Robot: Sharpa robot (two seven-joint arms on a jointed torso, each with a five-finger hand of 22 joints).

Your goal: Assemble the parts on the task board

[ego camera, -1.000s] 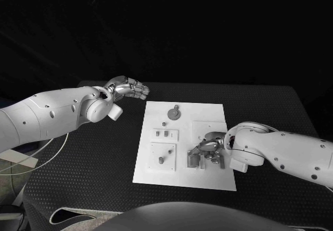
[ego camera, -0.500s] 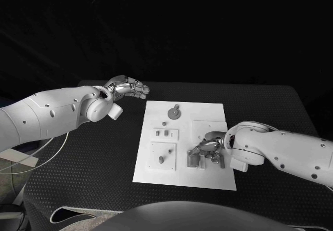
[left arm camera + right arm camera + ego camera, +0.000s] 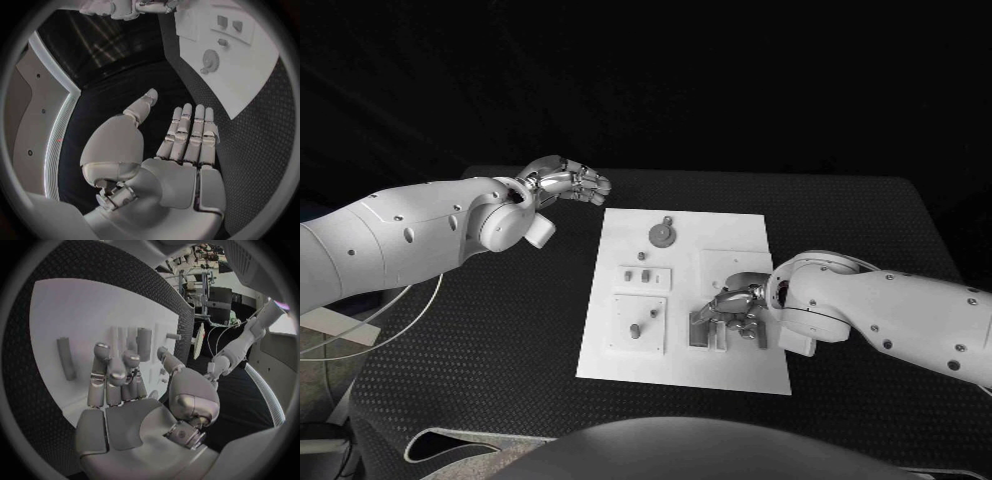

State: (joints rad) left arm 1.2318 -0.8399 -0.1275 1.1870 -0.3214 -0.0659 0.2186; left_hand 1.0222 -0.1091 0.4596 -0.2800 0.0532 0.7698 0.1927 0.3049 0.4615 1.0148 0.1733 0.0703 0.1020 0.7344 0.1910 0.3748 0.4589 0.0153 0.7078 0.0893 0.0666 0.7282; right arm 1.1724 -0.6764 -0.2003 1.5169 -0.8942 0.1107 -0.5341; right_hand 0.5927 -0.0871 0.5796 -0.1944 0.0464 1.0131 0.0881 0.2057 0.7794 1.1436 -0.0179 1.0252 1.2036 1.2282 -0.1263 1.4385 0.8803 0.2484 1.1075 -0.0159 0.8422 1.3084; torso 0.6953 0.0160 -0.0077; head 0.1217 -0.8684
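Parts lie on the white task board (image 3: 682, 300) in the head view: a round grey disc (image 3: 662, 236) with a small knob sits on the far end, closest to the left hand (image 3: 564, 184), and two little blocks (image 3: 636, 276) rest on a raised square further in. An oblong piece (image 3: 636, 331) lies on another raised square just beside the right hand (image 3: 733, 312). That hand hangs low over the board's near right part, fingers curled down among grey pieces; whether it grips one cannot be told here. The left hand hovers off the board's far left corner, fingers bent, holding nothing.

From the left wrist, the left hand (image 3: 181, 145) shows straight fingers apart from the thumb, empty, with the board (image 3: 250, 75) and toothed disc (image 3: 210, 60) ahead of the fingertips.

From the right wrist, the right hand (image 3: 125, 390) has its fingers (image 3: 100, 370) loosely bent over the board (image 3: 81, 315); a grey bar (image 3: 65, 358) lies beside them and a short cylinder (image 3: 144, 343) lies just past the fingertips, neither visibly grasped.
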